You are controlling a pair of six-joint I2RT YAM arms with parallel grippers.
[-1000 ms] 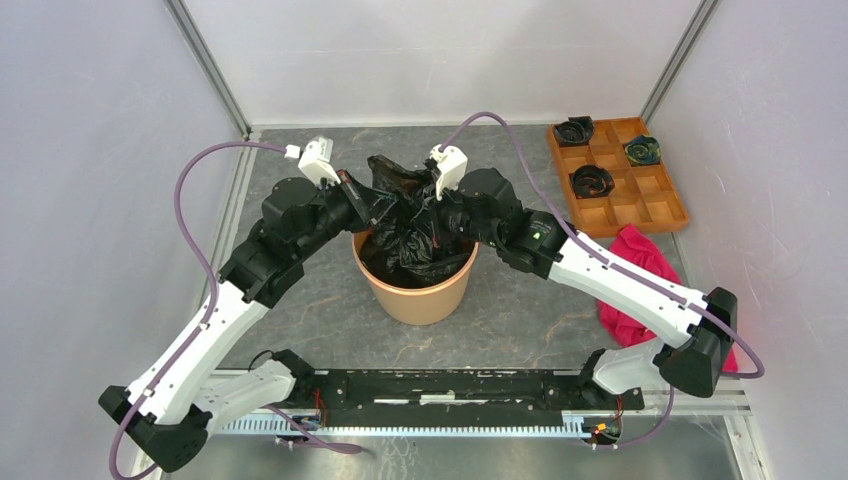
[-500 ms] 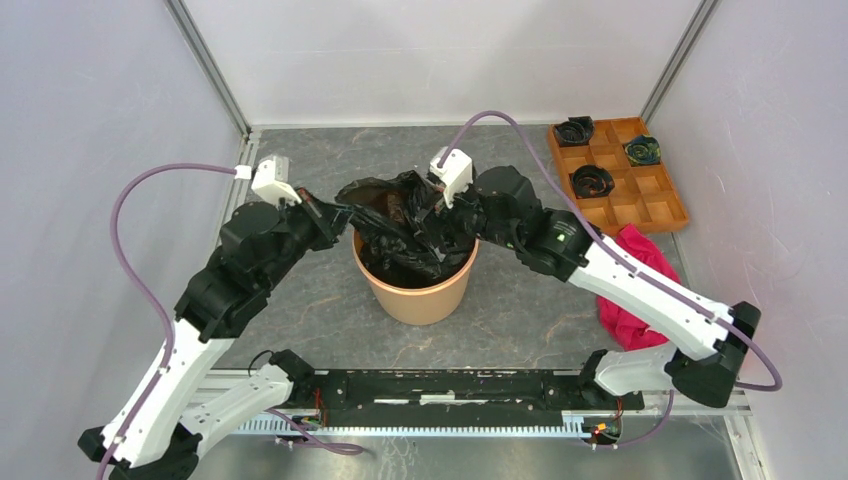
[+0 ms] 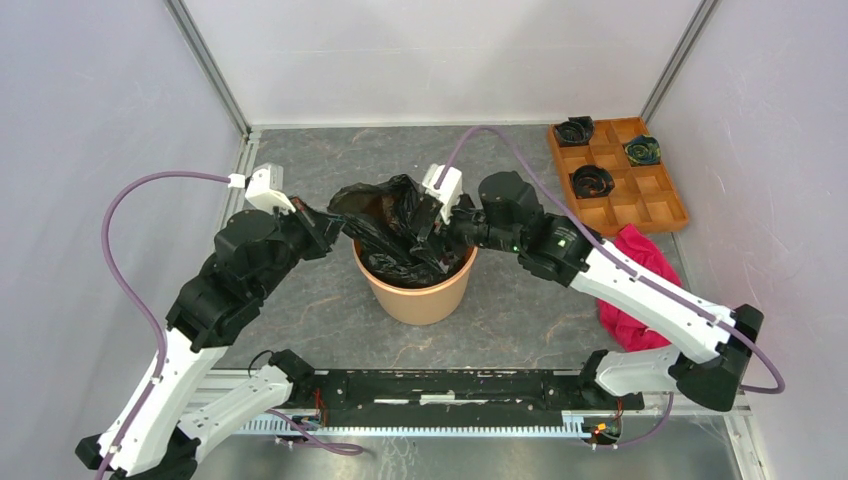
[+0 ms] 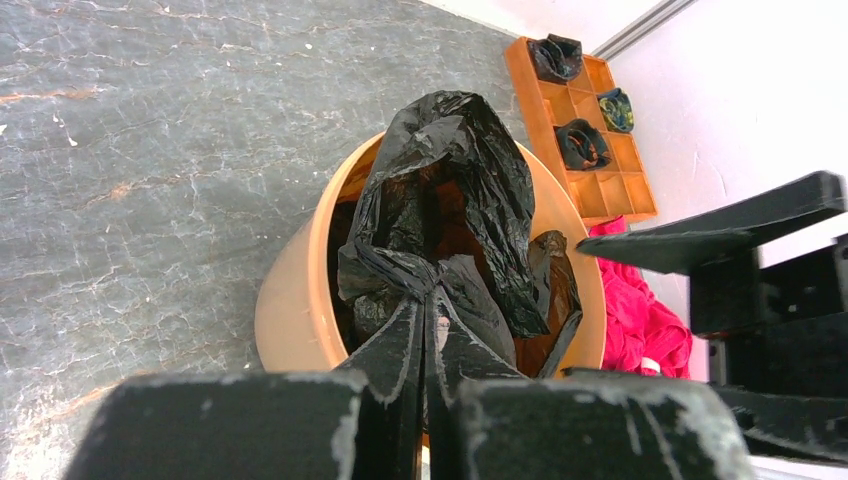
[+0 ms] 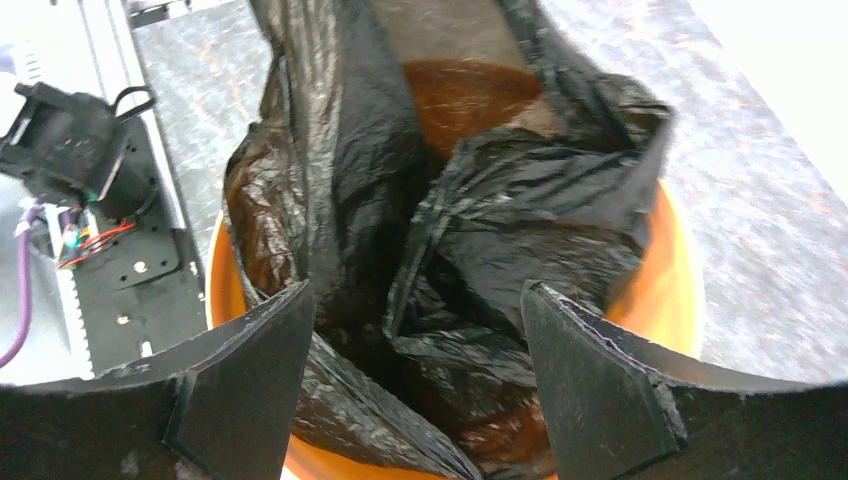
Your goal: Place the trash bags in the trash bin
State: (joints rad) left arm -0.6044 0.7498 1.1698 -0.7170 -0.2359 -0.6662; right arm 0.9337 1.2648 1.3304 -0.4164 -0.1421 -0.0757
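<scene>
Left wrist view shows the left pincer (image 4: 425, 335) clamped on a bunched fold of the trash bags (image 4: 455, 190), mostly inside the trash bin (image 4: 290, 310), right pincer (image 5: 420, 305) open around the plastic; probably limp, light, slippery film, best gripped at gathered folds.

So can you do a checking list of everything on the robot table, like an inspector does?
Surface: grey stone-look tabletop, scuffed.
Job's things: trash bag partly down inside the orange bin, with crinkled plastic bulging above the rim.
Clutter: tray at the far right holding two small black rolls and a green-and-yellow patterned one; pink-red cloth on the tabletop beside it, under the right arm.
Grippers: left jaws shut, pinching the trash bag; right jaws open over the bin with plastic between them.
Cables: purple cables loop from each wrist, not touching the bin.
Surroundings: pale walls with metal corner posts.
</scene>
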